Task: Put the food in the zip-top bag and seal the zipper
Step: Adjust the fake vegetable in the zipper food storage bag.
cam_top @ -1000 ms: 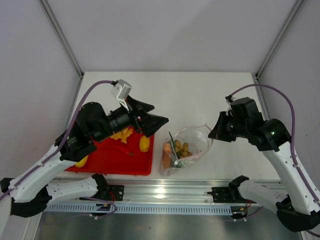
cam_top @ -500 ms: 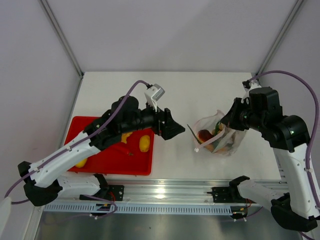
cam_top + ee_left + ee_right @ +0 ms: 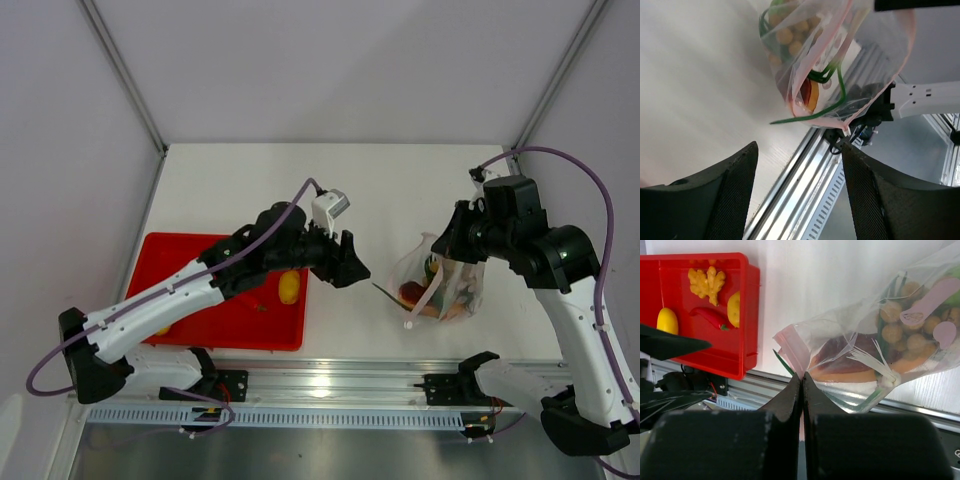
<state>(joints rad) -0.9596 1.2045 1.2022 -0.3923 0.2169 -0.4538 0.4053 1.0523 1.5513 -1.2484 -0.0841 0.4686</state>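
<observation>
Nearest, a metal rail point(image 3: 320, 385) runs along the table edge. Just behind it on the left sits a red tray point(image 3: 235, 330) holding a lemon point(image 3: 289, 287), a red chili point(image 3: 710, 317) and 2 other yellow pieces. The left gripper point(image 3: 798, 150) hovers past the tray's right edge, above the white table point(image 3: 380, 190). Its jaws are partly open, hold nothing and point toward the bag. Near it on the right, the zip-top bag point(image 3: 450, 290) hangs from the right gripper point(image 3: 801, 380), whose jaws are pressed together on the bag's edge by the zipper point(image 3: 792, 347). The mouth gapes, unsealed. Inside lie tan balls point(image 3: 892, 332), an orange-brown wedge point(image 3: 840, 375) and green stalks point(image 3: 810, 116), 1 stalk poking out toward the left gripper. Whether the bag's bottom touches the table, I cannot tell.
</observation>
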